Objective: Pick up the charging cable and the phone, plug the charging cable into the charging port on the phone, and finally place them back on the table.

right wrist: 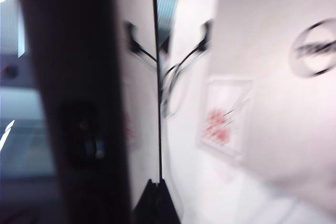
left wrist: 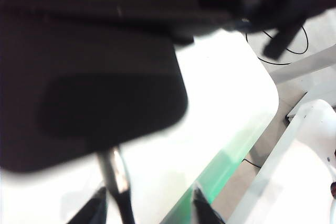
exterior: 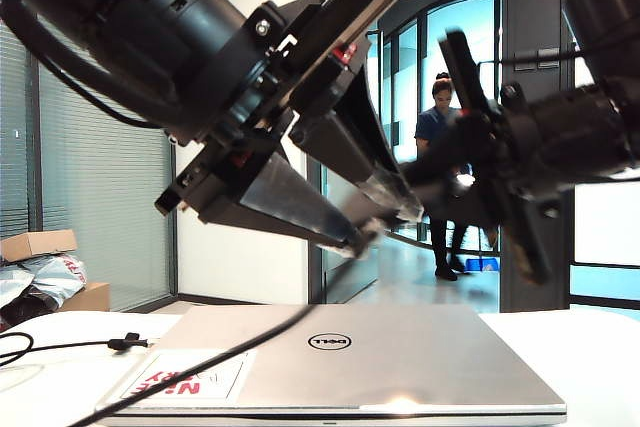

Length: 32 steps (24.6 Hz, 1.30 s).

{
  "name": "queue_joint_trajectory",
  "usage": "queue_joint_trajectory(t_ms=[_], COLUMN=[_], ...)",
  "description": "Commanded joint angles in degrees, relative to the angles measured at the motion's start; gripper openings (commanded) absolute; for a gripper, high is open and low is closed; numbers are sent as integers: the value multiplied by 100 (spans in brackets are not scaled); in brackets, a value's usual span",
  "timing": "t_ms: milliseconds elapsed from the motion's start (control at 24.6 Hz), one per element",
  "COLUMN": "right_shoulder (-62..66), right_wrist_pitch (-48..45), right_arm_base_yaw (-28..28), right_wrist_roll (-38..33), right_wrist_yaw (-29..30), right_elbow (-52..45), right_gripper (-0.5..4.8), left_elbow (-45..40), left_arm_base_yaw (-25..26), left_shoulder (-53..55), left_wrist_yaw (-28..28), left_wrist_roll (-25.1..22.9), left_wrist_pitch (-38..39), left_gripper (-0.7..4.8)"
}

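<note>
Above the brushed silver Dell laptop [exterior: 370, 357], the left gripper [left wrist: 149, 203] has its dark fingers apart just beside the flat glossy black phone [left wrist: 94, 98]. The right gripper [right wrist: 155, 198] pinches that phone's thin edge. The thin black charging cable [exterior: 190, 362] trails across the white table [exterior: 590, 357].

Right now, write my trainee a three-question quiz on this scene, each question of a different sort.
1. True or false: the silver laptop on the table has its lid raised.
2. Which hand holds the phone? A: the left hand. B: the right hand.
3. Fill in: the charging cable runs up to the phone's edge between the left hand's ___ fingers (open or shut).

Key: 1 false, the lid is closed flat. 2 B. 3 open.
</note>
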<state>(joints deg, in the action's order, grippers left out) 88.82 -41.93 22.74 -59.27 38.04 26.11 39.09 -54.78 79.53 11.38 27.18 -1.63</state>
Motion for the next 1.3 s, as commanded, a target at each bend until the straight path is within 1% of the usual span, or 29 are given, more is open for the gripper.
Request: queue_joint_trajectory(t_ms=[41, 81, 122, 163, 203, 244, 285, 325, 366, 447, 488, 529, 569, 610, 651, 691, 732, 854, 1179, 1301], right_shoulder=[-46, -46, -48, -50, -50, -50, -50, -50, -50, -48, -42, -42, 7, 44, 190, 289, 459, 809, 1891, 2135], right_wrist_pitch=[658, 861, 1285, 1816, 2157, 2474, 3252, 3609, 4389, 5134, 5799, 6199, 6769, 7029, 7490, 7694, 7912, 8017, 8155, 8161], right_arm_base_yaw=[-367, -457, -671, -892, -1016, -1104, -1296, -1375, -1537, -1674, -1779, -1840, -1921, -1974, -2068, -2111, -2127, -2144, -2155, -2146], right_wrist_roll=[632, 748, 1001, 1281, 1469, 1606, 1982, 2192, 2695, 3202, 3700, 3998, 4389, 4577, 4909, 5056, 5226, 5337, 5368, 5375], right_wrist_yaw=[-98, -98, -37, 44, 103, 151, 216, 210, 149, -26, -256, -426, -625, -673, -723, -782, -977, -1333, -1447, -1676], right_elbow=[190, 243, 369, 553, 680, 791, 1086, 1222, 1552, 1895, 2214, 2402, 2693, 2826, 3091, 3211, 3362, 3515, 3792, 3814], right_gripper=[-6, -6, -6, -6, -6, -6, -6, -6, -6, -6, -6, -6, -6, -6, -6, -6, -6, -6, -6, -6], left_elbow=[319, 385, 535, 667, 756, 824, 973, 1043, 1132, 1161, 1163, 1163, 1163, 1163, 1163, 1163, 1163, 1163, 1163, 1163], left_arm_base_yaw=[9, 11, 24, 55, 74, 101, 181, 258, 413, 640, 946, 1097, 1416, 1615, 1895, 2057, 2323, 2616, 2712, 2715], left_shoulder=[-192, -236, -348, -459, -529, -584, -682, -737, -796, -852, -868, -868, -868, -868, -872, -872, -872, -872, -874, -874], left_wrist_yaw=[9, 0, -9, -15, -20, -20, -22, -28, -50, -68, -70, -70, -70, -68, -70, -68, -68, -68, -68, -68], left_wrist_roll=[-450, -505, -627, -723, -796, -879, -1088, -1246, -1508, -1790, -2024, -2114, -2271, -2332, -2415, -2433, -2441, -2441, -2527, -2527], left_wrist_pitch=[404, 487, 638, 754, 848, 918, 1091, 1191, 1355, 1493, 1613, 1676, 1775, 1788, 1781, 1775, 1773, 1777, 1757, 1764], left_gripper=[186, 183, 173, 105, 31, -13, -6, -6, -6, -6, -6, -6, -6, -6, -6, -6, -6, -6, -6, -6])
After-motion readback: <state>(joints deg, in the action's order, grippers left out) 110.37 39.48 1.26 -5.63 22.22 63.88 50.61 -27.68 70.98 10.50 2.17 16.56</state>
